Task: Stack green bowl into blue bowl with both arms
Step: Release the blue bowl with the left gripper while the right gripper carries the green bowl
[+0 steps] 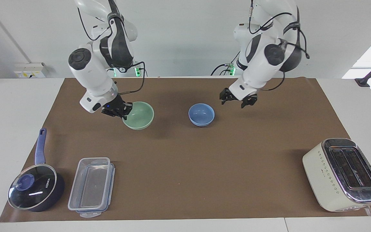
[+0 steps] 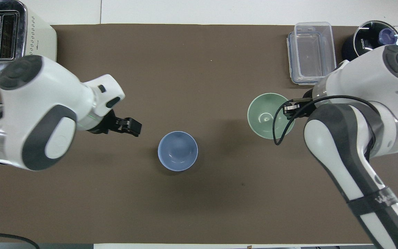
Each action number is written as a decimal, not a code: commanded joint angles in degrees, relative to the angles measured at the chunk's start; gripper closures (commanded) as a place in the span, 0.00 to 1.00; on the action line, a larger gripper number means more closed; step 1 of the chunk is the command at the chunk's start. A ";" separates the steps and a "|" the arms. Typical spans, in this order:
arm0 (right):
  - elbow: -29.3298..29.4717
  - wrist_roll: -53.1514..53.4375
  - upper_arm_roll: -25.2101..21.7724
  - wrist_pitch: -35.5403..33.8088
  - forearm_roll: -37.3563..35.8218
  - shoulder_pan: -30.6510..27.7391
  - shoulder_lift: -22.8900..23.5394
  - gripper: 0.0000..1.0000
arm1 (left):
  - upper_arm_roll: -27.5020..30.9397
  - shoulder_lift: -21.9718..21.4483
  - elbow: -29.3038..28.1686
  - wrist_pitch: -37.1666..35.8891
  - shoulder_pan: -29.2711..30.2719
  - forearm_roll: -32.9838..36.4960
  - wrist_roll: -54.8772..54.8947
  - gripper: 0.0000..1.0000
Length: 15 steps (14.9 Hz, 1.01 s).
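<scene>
Pale mint-green and smooth, the small round green bowl [image 1: 138, 115] sits left of centre in the facing view, its rim pinched by our right gripper [image 1: 116, 110], whose jaws are clamped on the edge toward the right arm's end of the table. In the overhead view the same bowl [image 2: 267, 116] lies right of centre, with the right gripper [image 2: 294, 109] at its rim.

The small round periwinkle-blue bowl [image 1: 201, 114] rests alone on the brown paper mat [image 1: 185, 167] near the middle of the frame, beside the green one and apart from it. Our left gripper [image 1: 237, 99] hangs over the mat just beside the blue bowl, toward the left arm's end, jaws spread apart and holding nothing. In the overhead view it [image 2: 129, 125] appears left of the blue bowl [image 2: 177, 150], clear of it.
</scene>
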 commanded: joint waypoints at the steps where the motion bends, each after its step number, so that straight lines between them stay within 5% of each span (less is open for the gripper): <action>1: 0.52 11.79 -0.21 6.51 3.41 8.32 0.58 1.00 | -0.28 -0.49 5.50 -5.88 8.10 5.74 5.13 0.00; 4: -0.62 22.89 -0.21 14.16 3.50 17.47 2.69 1.00 | -0.19 -0.32 9.21 -8.88 11.28 9.97 6.82 0.00; 10: -9.41 23.35 -0.04 20.07 3.59 20.83 0.06 1.00 | 0.60 1.00 19.40 -20.03 11.20 12.17 6.73 0.00; 15: -8.45 24.14 0.23 23.42 3.94 24.87 3.83 1.00 | 0.60 -2.77 15.64 -20.50 10.14 14.20 6.21 0.00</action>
